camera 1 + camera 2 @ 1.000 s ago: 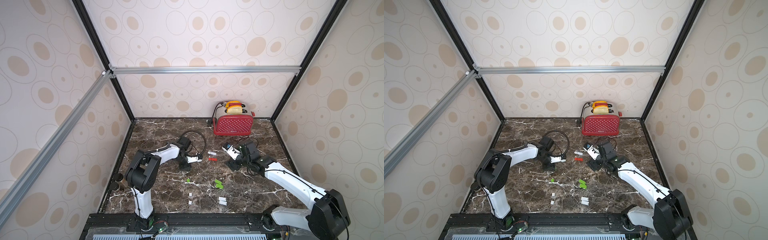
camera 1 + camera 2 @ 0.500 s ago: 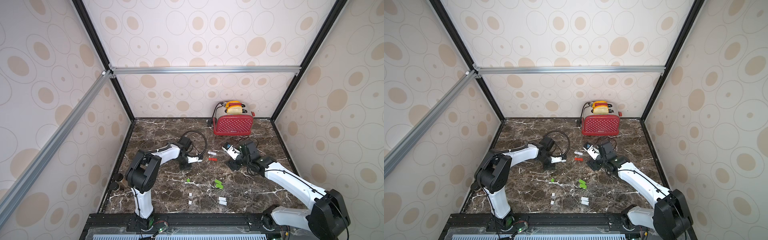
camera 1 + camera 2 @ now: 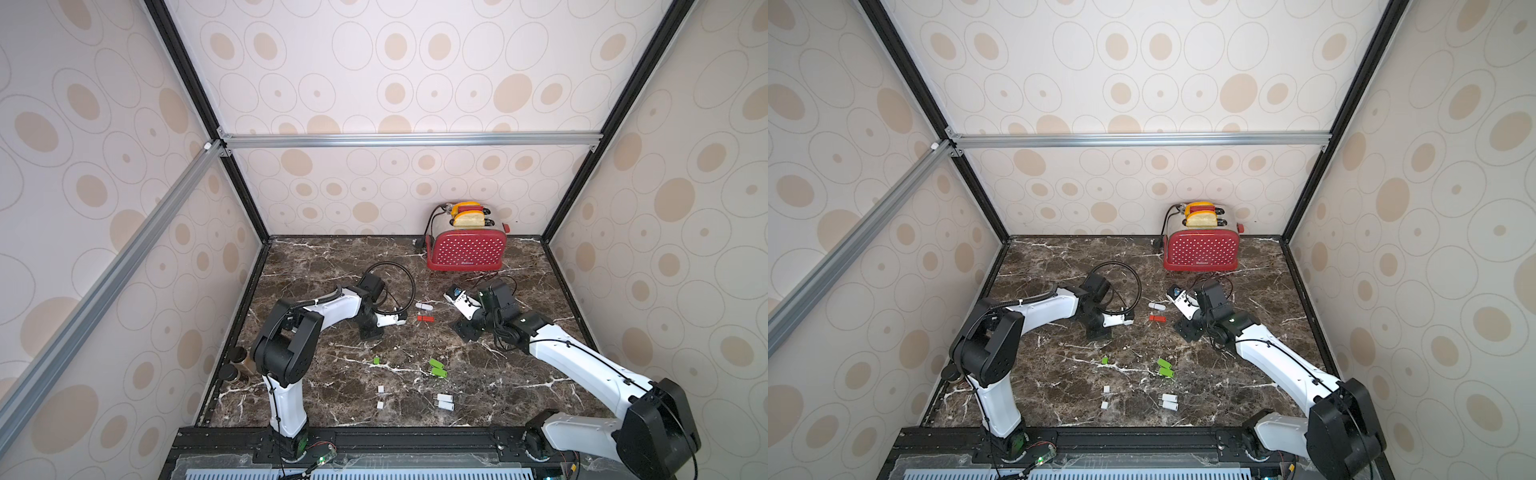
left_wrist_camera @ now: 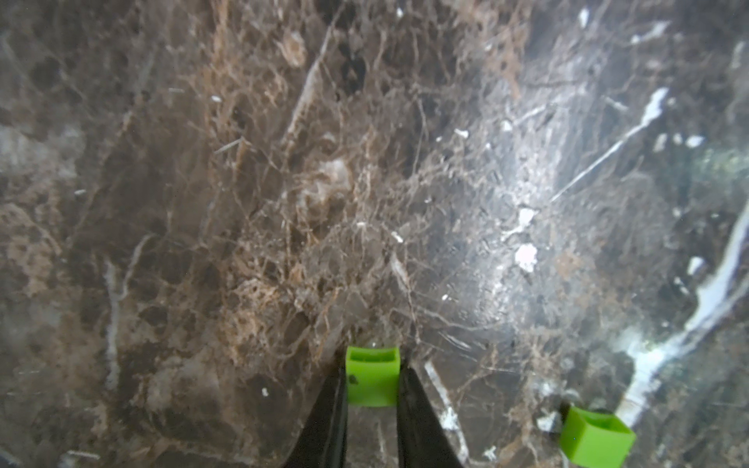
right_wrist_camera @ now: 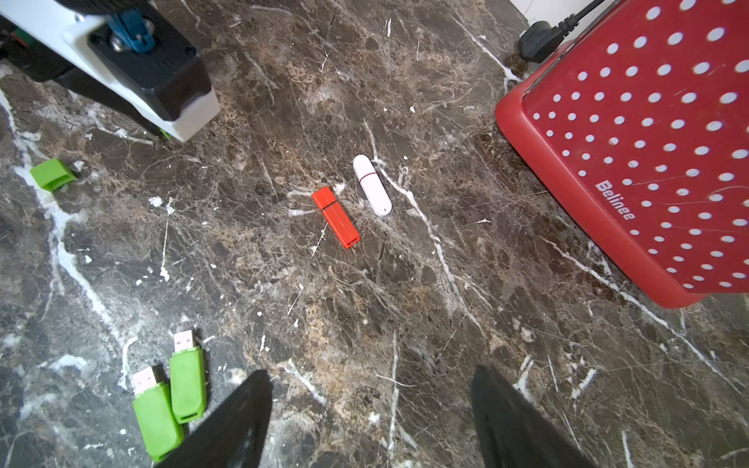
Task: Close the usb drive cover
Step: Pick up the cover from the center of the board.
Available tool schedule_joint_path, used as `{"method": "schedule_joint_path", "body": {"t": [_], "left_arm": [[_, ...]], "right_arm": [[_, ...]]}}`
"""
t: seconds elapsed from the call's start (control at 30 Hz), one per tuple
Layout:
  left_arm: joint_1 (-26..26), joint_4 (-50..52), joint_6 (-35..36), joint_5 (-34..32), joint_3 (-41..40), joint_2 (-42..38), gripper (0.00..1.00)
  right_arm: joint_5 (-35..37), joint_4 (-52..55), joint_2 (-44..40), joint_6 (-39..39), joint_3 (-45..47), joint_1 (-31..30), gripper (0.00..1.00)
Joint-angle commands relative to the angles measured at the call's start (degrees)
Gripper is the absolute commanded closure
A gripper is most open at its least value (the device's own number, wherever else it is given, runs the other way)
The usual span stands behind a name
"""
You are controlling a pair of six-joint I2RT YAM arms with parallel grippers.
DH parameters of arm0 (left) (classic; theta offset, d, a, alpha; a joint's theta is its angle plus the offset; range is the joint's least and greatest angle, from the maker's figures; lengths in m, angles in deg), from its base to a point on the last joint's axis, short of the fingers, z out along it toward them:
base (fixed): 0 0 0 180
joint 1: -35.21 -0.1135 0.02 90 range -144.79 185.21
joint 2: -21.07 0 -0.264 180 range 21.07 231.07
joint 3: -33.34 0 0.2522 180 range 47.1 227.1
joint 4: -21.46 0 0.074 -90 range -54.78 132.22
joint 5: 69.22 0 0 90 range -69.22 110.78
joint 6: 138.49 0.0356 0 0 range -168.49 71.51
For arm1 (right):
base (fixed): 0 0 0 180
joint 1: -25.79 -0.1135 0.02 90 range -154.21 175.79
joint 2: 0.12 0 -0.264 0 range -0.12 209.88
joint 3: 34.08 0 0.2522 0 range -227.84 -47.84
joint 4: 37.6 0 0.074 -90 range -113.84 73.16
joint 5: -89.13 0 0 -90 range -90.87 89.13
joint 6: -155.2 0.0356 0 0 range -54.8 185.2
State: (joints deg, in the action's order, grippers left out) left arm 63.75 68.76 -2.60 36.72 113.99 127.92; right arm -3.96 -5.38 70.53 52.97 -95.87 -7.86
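**A:** What is the left gripper [image 4: 373, 363] holding?

**B:** Its black fingers [image 4: 409, 389] are clamped on both sides of a green cap [image 4: 371, 383], with the open mouth pointing away from the wrist. A spare cap [image 4: 595, 437] lies near it on the marble table [image 4: 243, 202].

**A:** And the drives?

**B:** The two green usb drives [image 5: 186, 379], plugs bare, lie farther out, near the right gripper [image 5: 371, 417]. Its jaws are wide apart and empty.

**A:** Which step is this?

**B:** Picking up the cap, I'd judge. Next it must be carried over, its mouth lined up with a plug, and pushed home.
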Motion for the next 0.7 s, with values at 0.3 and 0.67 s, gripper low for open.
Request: {"method": "schedule_joint_path", "body": {"t": [0.3, 0.67], "left_arm": [[0.93, 2.23, 1.13, 0.47, -0.73, 0.87, 0.84], [0.95, 5.62, 1.15, 2.84, 1.52, -5.42, 0.85]], "right_arm": [[-2.41, 0.0, 0.92, 3.92, -0.52, 0.12, 0.19], [-14.44, -2.6, 4.66, 23.54, -1.96, 2.05, 0.25]]}}
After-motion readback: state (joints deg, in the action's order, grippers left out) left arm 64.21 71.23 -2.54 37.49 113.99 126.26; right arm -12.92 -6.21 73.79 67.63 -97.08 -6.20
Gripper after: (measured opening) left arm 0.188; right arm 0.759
